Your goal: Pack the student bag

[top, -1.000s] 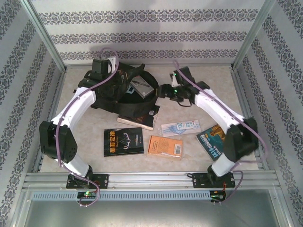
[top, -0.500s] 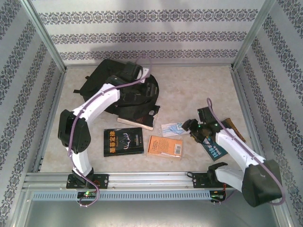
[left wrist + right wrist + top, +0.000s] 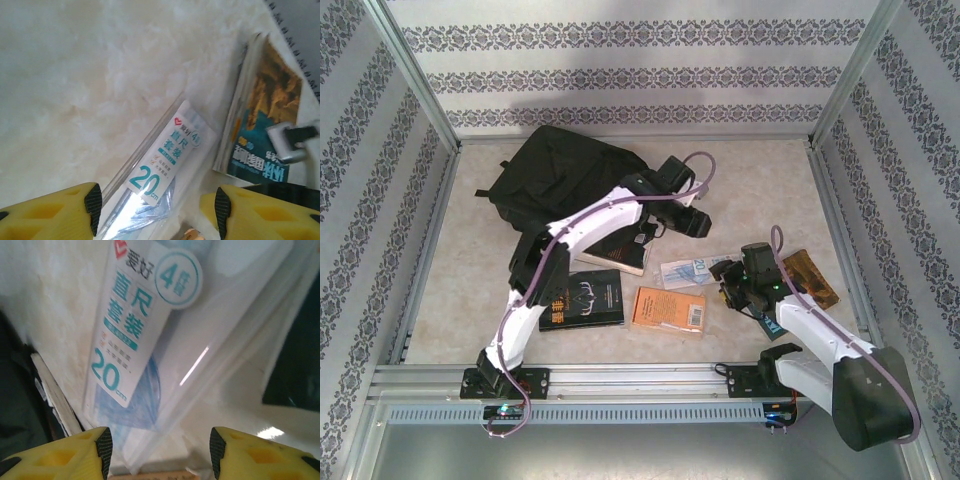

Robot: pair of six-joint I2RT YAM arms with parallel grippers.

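Student bag: the student bag [image 3: 565,172] sits at the far left of the counter [image 3: 760,185], slumped and leaning partly on a dark book [image 3: 615,258]. Can't tell which way its opening faces.
Left fingers: the left fingers [image 3: 60,210] are spread wide with nothing in them. They hang right over the ruler pack [image 3: 160,170], which looks lined up for a grab.
Right fingers: the right fingers [image 3: 65,452] are also apart and empty, hovering low over the same pack from the near side.
Ruler pack: a clear sleeve with a "20 cm" label, lying flat on the counter just beside a teal book [image 3: 260,130]. It's thin and slick, so I'd guess it's fiddly to pinch, and that may be why both arms are on it.
Leftovers: the black book [image 3: 582,298] and orange book [image 3: 670,310] lie side by side near the front, well apart from the bag, so they're not packed yet.
Worry: two sets of fingers crowd one small item and could easily bump each other.
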